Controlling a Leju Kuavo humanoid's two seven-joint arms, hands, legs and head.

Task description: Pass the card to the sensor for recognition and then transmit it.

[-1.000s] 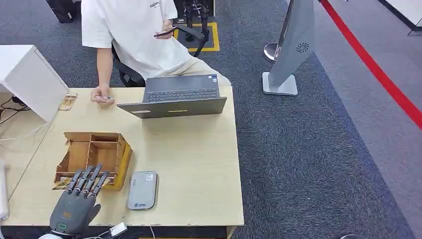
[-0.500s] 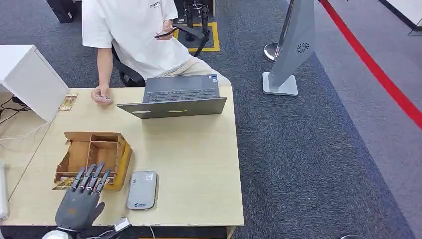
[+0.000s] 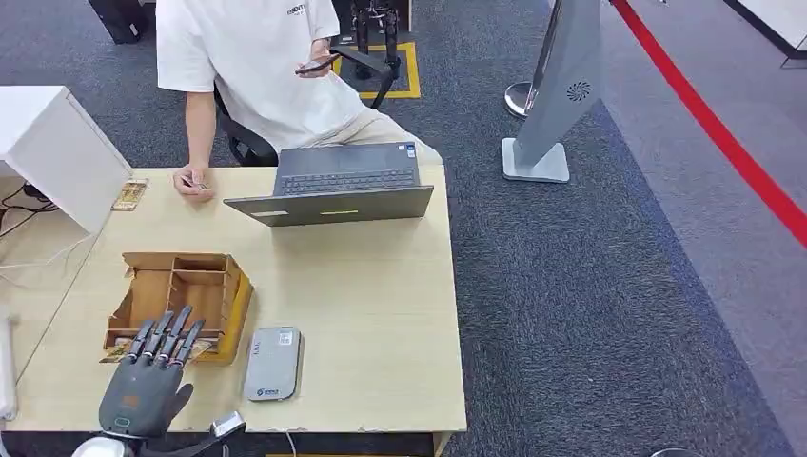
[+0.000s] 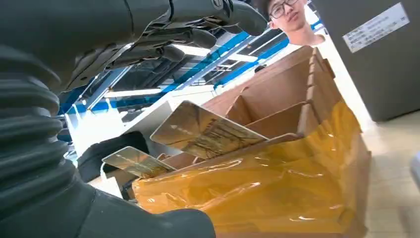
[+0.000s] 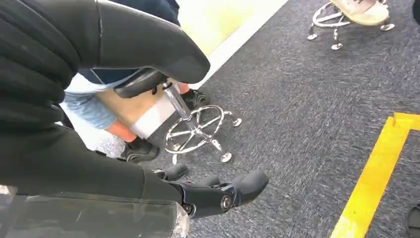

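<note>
A wooden card box (image 3: 181, 300) wrapped in yellow film stands on the table's near left part. Cards (image 4: 205, 131) lean in its front slot, and a second card (image 4: 137, 161) sits beside them. My left hand (image 3: 147, 381) hovers at the box's near edge, fingers spread and stretched toward the cards, holding nothing; the left wrist view has its fingers (image 4: 198, 20) above the cards. A grey card sensor (image 3: 273, 363) lies flat just right of the box. My right hand (image 5: 218, 193) hangs beside the table over the carpet, fingers loosely extended and empty.
A person in a white shirt (image 3: 252, 67) sits behind the table with one hand on it and a phone in the other. An open laptop (image 3: 338, 186) stands at the far edge. A white cabinet (image 3: 52, 148) is at the left. A grey stand (image 3: 561, 90) is on the carpet.
My left hand has shifted slightly left and a little forward over the box edge. The person's hand on the table has moved a bit.
</note>
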